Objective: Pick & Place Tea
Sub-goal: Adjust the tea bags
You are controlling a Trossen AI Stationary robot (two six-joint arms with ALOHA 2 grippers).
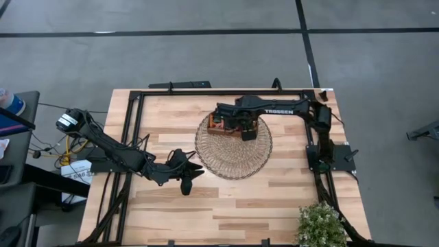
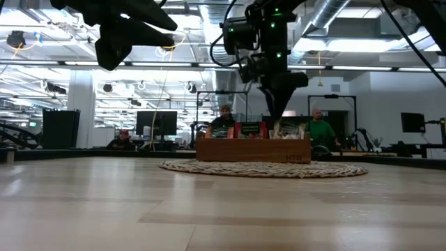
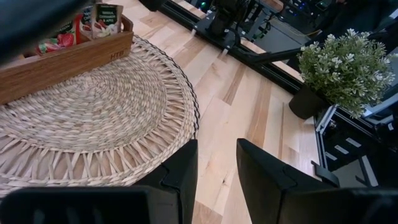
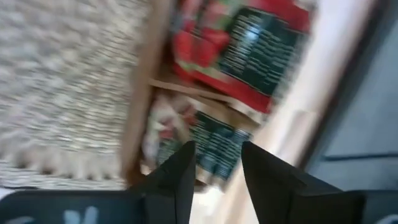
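A brown wooden tray (image 1: 221, 127) stands on the far part of a round wicker mat (image 1: 233, 156). Tea sachets stand upright in its compartments (image 2: 251, 130). In the right wrist view, red ones (image 4: 249, 43) and pale ones (image 4: 208, 140) show. My right gripper (image 4: 214, 168) points down over the tray's right part (image 2: 279, 113). It is open, with nothing between its fingers. My left gripper (image 3: 216, 165) hangs open above the table at the mat's near left (image 1: 186, 184) and holds nothing.
A small potted plant (image 1: 320, 223) stands at the table's near right corner. Black frame rails (image 1: 206, 91) run along the far, left and right edges. Bare wood lies between the mat and the near edge. People sit in the room beyond the table (image 2: 224, 120).
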